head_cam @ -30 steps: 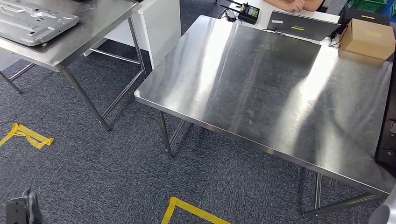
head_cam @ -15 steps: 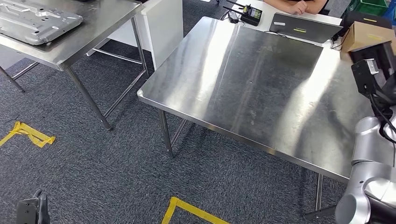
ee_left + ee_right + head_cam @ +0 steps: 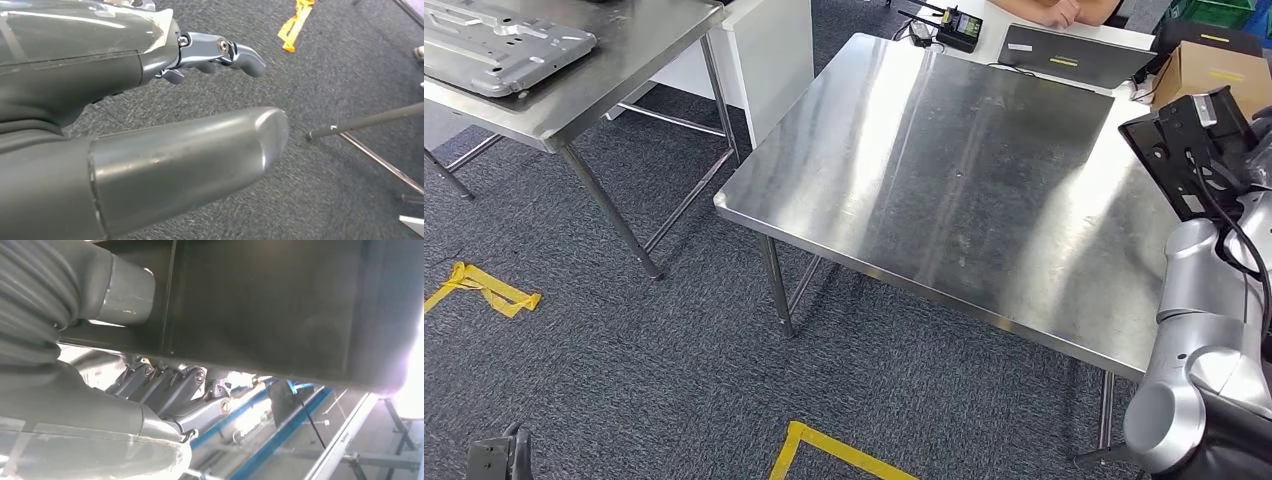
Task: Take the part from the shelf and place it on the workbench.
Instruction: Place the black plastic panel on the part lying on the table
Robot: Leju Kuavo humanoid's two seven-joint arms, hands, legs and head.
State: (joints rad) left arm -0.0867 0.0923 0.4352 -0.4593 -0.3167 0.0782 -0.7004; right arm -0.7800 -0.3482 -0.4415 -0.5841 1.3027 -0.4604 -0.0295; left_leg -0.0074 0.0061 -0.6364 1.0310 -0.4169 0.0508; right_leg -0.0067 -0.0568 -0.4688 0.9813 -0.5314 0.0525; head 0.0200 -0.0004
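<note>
A steel workbench (image 3: 944, 170) stands on grey carpet, its tabletop bare, with a laptop (image 3: 1074, 55) and cardboard box (image 3: 1214, 70) just beyond the far edge. The right hand (image 3: 165, 390) grips a dark flat part (image 3: 1189, 150), thumb on one face and fingers on the other, held tilted over the tabletop's right edge. The left hand (image 3: 150, 115) hangs low over the carpet, fingers loosely extended, holding nothing. Set down this close to the edge, the part could overhang and slide off, or swing into the box.
</note>
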